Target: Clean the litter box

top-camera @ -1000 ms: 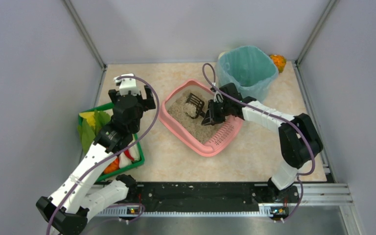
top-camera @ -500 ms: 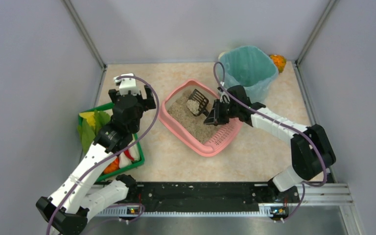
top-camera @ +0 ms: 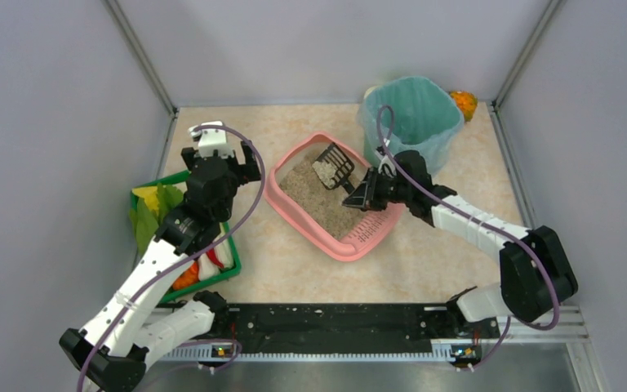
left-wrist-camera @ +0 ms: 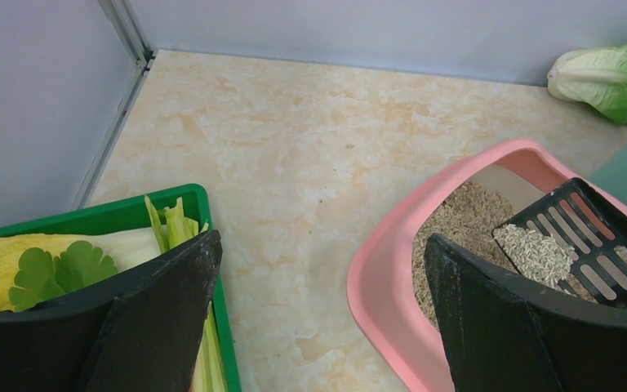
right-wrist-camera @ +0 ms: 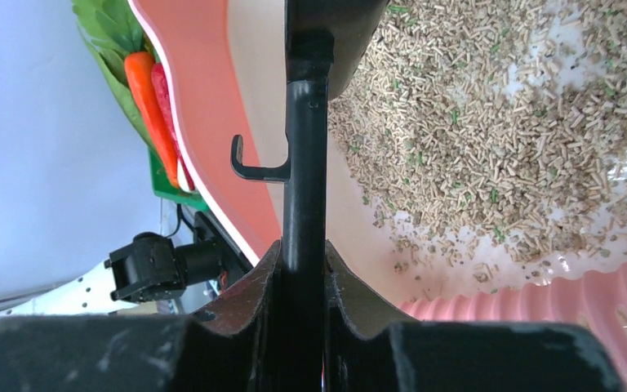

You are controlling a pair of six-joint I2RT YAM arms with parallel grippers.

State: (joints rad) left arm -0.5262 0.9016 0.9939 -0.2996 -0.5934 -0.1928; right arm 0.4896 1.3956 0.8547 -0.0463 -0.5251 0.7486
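Note:
The pink litter box (top-camera: pixel 282 198) (left-wrist-camera: pixel 380 269) sits mid-table with beige litter (top-camera: pixel 310 200) (right-wrist-camera: pixel 490 147) inside and a slotted ledge (top-camera: pixel 375 224) at its near right end. My right gripper (top-camera: pixel 367 196) (right-wrist-camera: pixel 304 261) is shut on the handle of a black slotted scoop (top-camera: pixel 335 166) (left-wrist-camera: pixel 575 237) (right-wrist-camera: pixel 305 147). The scoop is raised over the box's far end and carries a clump of litter (top-camera: pixel 322 170) (left-wrist-camera: pixel 532 249). My left gripper (top-camera: pixel 216 151) (left-wrist-camera: pixel 318 302) hangs open over the bare table, between the green tray and the box, holding nothing.
A green tray (top-camera: pixel 229 245) (left-wrist-camera: pixel 175 200) of leaves and colourful items lies at the left. A tall teal-lined bin (top-camera: pixel 412 118) stands behind the box at the back right, an orange item (top-camera: pixel 463 102) beside it. A cabbage leaf (left-wrist-camera: pixel 612 73) lies near the back wall.
My right gripper has lifted the scoop with its clump out of the litter. The left arm has stayed still.

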